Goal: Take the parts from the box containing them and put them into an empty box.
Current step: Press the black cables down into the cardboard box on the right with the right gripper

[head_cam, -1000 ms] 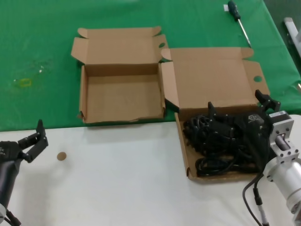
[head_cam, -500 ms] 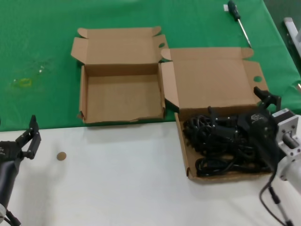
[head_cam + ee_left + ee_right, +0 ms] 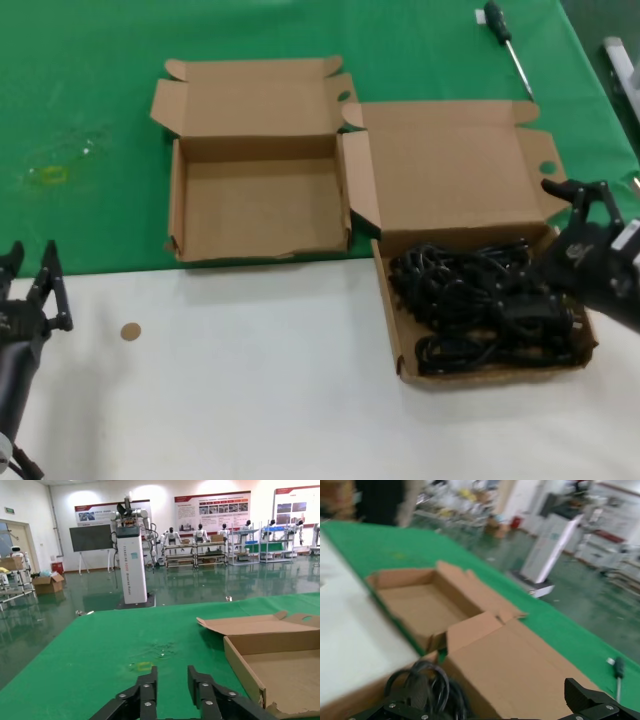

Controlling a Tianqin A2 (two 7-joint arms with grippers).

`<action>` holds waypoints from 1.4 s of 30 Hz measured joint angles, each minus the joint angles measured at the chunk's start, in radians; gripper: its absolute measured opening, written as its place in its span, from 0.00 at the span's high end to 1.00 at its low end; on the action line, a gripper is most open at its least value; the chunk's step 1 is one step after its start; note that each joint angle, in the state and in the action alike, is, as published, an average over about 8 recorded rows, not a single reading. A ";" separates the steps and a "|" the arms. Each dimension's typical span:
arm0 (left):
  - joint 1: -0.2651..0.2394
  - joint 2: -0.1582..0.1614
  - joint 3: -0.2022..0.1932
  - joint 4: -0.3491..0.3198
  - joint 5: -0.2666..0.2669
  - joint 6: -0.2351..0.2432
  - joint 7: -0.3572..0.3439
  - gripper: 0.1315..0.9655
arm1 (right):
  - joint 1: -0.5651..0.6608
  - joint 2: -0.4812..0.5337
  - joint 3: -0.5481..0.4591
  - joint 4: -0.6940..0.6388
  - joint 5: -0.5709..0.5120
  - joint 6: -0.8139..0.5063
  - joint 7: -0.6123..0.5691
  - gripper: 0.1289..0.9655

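The right gripper [image 3: 590, 235], jaws spread wide and holding nothing, hangs over the right edge of the wide box [image 3: 455, 175], where the cables [image 3: 470, 305] lie tangled. The left gripper [image 3: 30, 290], jaws slightly apart, idles at the table's left edge, well away from the empty box [image 3: 255, 215].

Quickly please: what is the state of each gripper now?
Left gripper: open, narrow gap, holding nothing.
Right gripper: open wide over the cables, holding nothing.
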 joint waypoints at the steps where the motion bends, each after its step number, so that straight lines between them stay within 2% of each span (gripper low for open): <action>1: 0.000 0.000 0.000 0.000 0.000 0.000 0.000 0.75 | 0.003 0.022 0.007 -0.002 -0.001 -0.033 -0.002 0.00; 6: 0.000 0.000 0.000 0.000 0.000 0.000 0.000 0.83 | 0.021 0.118 0.033 -0.014 -0.002 -0.194 -0.030 0.00; 11: 0.000 0.000 0.000 0.000 0.000 0.000 0.000 0.92 | 0.053 0.182 0.044 -0.043 -0.012 -0.346 -0.106 0.00; 20: 0.000 0.000 0.000 0.000 0.000 0.000 0.000 0.95 | 0.123 0.211 0.023 -0.100 -0.060 -0.521 -0.244 0.00; 30: 0.000 0.000 0.000 0.000 0.000 0.000 0.000 0.98 | 0.191 0.152 -0.018 -0.131 -0.125 -0.560 -0.283 0.01; 38: 0.000 0.000 0.000 0.000 0.000 0.000 0.000 0.98 | 0.234 0.099 -0.042 -0.159 -0.171 -0.550 -0.288 0.09; 42: 0.000 0.000 0.000 0.000 0.000 0.000 0.000 0.98 | 0.253 0.078 -0.052 -0.175 -0.191 -0.546 -0.294 0.09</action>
